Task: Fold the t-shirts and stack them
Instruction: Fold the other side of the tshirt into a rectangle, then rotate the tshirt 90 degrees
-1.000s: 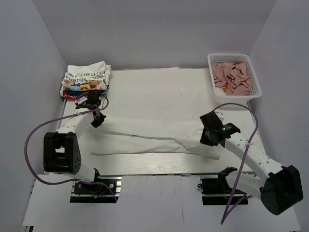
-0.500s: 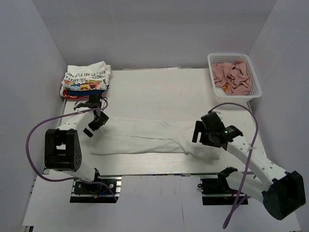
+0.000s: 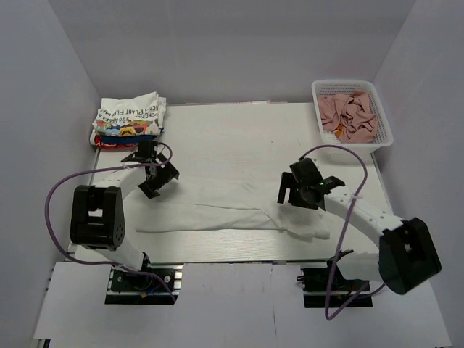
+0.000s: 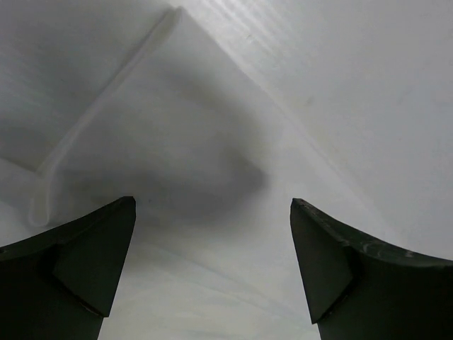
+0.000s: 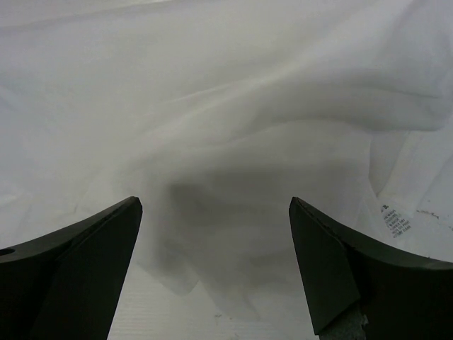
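- My left hand [image 3: 161,181] stands wide open with nothing between its fingers. It is over the left end of the plain white t-shirt [image 3: 225,210].
- In the left wrist view, the left hand [image 4: 212,205] looks down on a corner of that t-shirt [image 4: 177,134]. A rolled edge runs slantwise off to the left, and the hand's shadow lies on the cloth.
- My right hand [image 3: 296,197] is spread just as wide and holds nothing. It is over the right end of the same shirt, where the fabric bunches.
- In the right wrist view, the right hand [image 5: 214,205] sees rumpled white folds of the shirt [image 5: 212,106] filling nearly the whole view. A small printed care label [image 5: 396,221] shows at the right edge (its print is too small to read).
- The white t-shirt lies on the table [image 3: 239,134] as a long, narrow band running from left to right, towards the near edge. Neither hand grips it.
- At the far left corner sits a stack of folded t-shirts [image 3: 130,119]. The top one is white with black lettering, a colourful print is beneath it, and red shows at the bottom.
- At the far right corner a white mesh basket [image 3: 383,119] holds pinkish-brown cloths [image 3: 348,112], well apart from both hands.
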Robot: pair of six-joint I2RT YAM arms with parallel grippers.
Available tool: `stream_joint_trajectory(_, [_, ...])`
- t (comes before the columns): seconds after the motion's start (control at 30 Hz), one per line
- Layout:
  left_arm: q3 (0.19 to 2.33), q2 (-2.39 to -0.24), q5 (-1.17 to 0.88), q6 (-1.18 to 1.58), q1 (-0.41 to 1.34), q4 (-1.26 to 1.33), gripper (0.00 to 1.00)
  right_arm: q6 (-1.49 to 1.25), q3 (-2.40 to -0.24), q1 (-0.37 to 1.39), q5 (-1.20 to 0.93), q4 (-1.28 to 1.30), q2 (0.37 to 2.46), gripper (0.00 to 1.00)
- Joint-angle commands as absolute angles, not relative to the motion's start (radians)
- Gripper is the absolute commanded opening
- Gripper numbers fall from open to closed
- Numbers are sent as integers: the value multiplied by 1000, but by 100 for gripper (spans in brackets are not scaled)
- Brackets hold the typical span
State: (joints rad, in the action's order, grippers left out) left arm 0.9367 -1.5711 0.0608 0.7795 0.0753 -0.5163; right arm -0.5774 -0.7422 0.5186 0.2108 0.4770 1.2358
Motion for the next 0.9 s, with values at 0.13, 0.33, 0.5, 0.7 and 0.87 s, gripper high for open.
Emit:
stream_joint_trajectory(0.13, [856, -1638, 101, 791, 86, -618, 100, -612, -822, 437, 307, 357, 1537, 90])
stream_joint_trajectory(0.33, [723, -1496, 130, 818, 104, -713, 100, -627, -1016, 391, 354, 335, 1866, 90])
stream_joint_trajectory(0.5, [667, -1456, 23, 805, 139, -802, 100, -468, -1382, 374, 315, 408, 2122, 90])
stream_joint_trajectory(0.7, [531, -1286, -198, 761, 224, -724, 100, -322, -1906, 357, 146, 453, 2414, 90])
stream_joint_trajectory(0.87, [486, -1365, -259, 761, 316, -692, 100, -354, -2121, 357, -186, 271, 2542, 90])
